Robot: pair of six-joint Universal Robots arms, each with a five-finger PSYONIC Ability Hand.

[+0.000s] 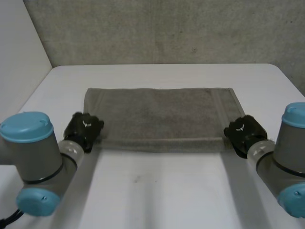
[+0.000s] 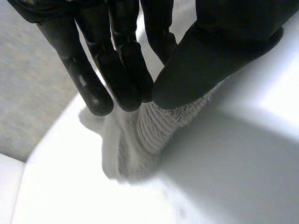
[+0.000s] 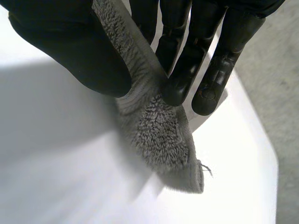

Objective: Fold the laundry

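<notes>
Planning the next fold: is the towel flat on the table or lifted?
Mostly flat, with the near edge lifted a little. The towel lies spread on the table; the left hand and right hand pinch its near corners.

1. The left arm and the right arm are held low, angled inward.
2. The left hand is pinched, fingers against thumb, on a towel corner.
3. The right hand is pinched likewise.

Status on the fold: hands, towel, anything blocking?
Left hand pinches towel at near left corner; right hand pinches near right corner. Towel on white table, near edge lifted a little. Nothing in the way.
</notes>
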